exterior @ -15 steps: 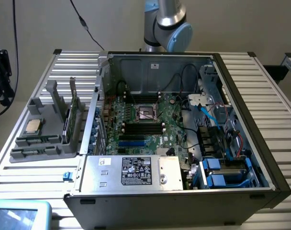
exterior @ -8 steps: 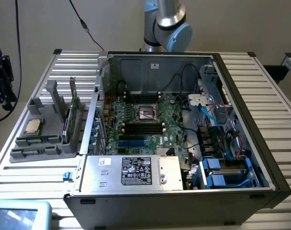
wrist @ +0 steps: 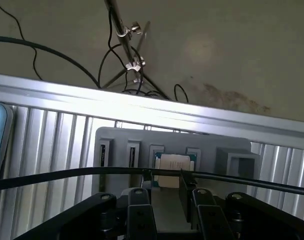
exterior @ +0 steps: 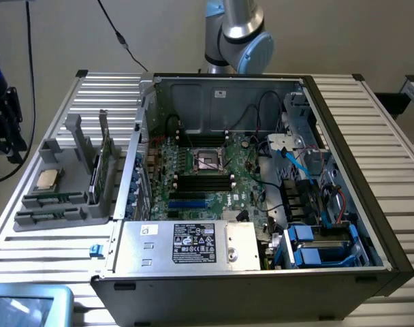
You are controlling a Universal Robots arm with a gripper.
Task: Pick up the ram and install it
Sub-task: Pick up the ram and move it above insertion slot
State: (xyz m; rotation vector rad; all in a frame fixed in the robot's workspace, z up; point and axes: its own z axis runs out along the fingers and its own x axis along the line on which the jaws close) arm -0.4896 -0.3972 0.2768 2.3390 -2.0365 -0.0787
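Gaping empty, one tool faces one grey holder bearing two ram sticks.

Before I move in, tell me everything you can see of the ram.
The ram is a long, narrow, dark-green board stick, seated on edge and level in a slot of the grey holder at the exterior view's left, outside the computer case, next to the silver processor chip. A similar stick seems to sit in the parallel slot beside it. Only the holder touches it; the open gripper is apart.
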